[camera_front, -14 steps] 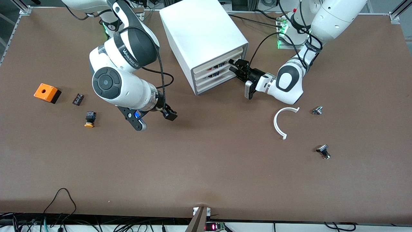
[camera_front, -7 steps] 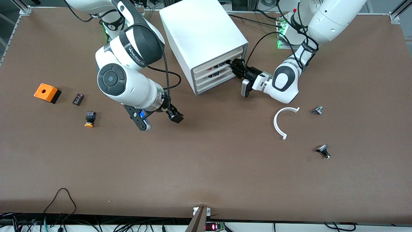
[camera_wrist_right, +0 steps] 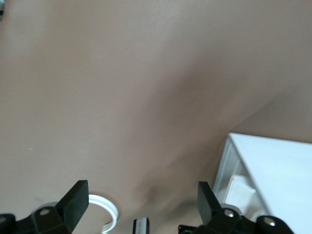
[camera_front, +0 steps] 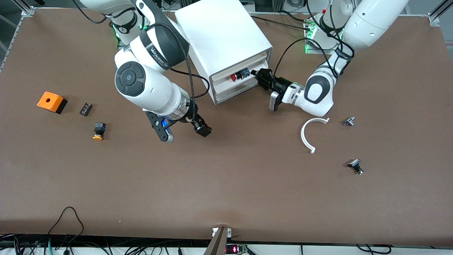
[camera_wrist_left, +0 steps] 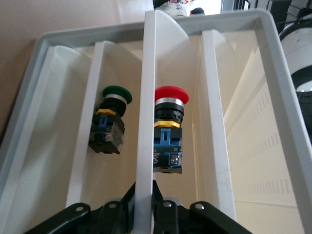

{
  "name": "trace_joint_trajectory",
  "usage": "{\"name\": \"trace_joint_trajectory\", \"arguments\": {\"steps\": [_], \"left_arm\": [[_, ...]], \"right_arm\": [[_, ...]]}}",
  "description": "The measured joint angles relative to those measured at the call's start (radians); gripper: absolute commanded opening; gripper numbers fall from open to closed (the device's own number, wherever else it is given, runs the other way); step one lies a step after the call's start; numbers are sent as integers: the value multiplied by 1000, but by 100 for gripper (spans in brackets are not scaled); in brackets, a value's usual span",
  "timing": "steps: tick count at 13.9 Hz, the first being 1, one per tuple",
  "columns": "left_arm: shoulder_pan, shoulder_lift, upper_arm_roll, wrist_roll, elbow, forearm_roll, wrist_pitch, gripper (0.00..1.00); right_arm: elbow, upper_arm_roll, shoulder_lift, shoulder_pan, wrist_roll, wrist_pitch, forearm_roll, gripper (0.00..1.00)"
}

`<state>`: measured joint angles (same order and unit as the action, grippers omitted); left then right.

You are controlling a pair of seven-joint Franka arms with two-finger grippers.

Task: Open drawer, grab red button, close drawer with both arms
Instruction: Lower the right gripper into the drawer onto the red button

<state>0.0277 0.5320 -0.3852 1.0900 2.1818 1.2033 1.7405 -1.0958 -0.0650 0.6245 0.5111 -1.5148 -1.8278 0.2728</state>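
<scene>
button [camera_wrist_left: 170, 129] red-capped, black-and-blue body, in drawer [camera_wrist_left: 273, 63] compartment

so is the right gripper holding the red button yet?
No, the right gripper hangs open over bare table; the red button lies in the drawer.

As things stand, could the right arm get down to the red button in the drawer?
Not yet. The drawer is only starting to come out, the red button still lies inside the cabinet, and the open right gripper hangs over bare table nearby. The left gripper holds the drawer's front edge.
</scene>
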Motion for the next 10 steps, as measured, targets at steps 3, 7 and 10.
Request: {"name": "trace_joint_trajectory", "arguments": {"steps": [3,7,10], "left_arm": [[6,20,34,-63,-81,-46,-7,0],[49,80,41,-133,-212,-135,-31,0],[76,116,41,-157,-276,-167,-44,0]], "right_arm": [[0,-1,3,40,-53,-50,3,99],[1,0,33,128,-126,-116,3,99],[3,3,79,209,-140,-130,-22,99]]}}
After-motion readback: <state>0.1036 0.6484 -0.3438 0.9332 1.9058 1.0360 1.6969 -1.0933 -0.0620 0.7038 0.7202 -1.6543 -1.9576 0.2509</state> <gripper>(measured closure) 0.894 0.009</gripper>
